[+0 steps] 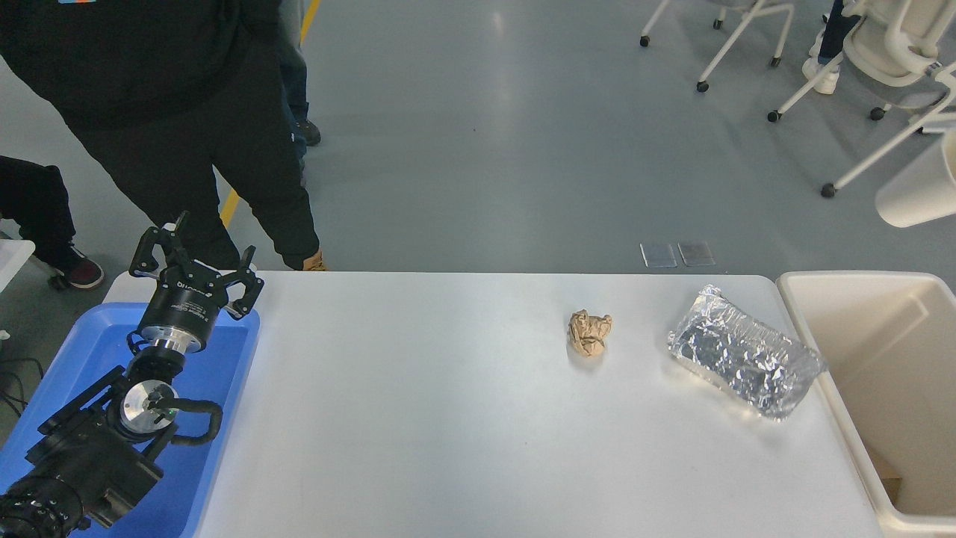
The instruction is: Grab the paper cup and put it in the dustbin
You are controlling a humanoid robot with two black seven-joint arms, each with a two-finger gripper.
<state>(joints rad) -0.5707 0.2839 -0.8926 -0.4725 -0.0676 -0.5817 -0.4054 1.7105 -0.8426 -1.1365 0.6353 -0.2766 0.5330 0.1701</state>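
Note:
The paper cup (920,190), plain cream-white, hangs tilted in the air at the picture's right edge, partly cut off. It is well above the dustbin (851,276), a large beige bin standing against the table's right end. Whatever holds the cup lies beyond the frame edge, and my right gripper does not show. My left gripper (200,250) is parked at the lower left over a blue tray (224,373), with its fingers spread and nothing between them.
A crumpled brown paper ball (590,332) and a crinkled silver foil container (747,361) lie on the white table (418,418). A person in black (164,112) stands at the far left side. White chairs (881,52) stand on the floor at the back right.

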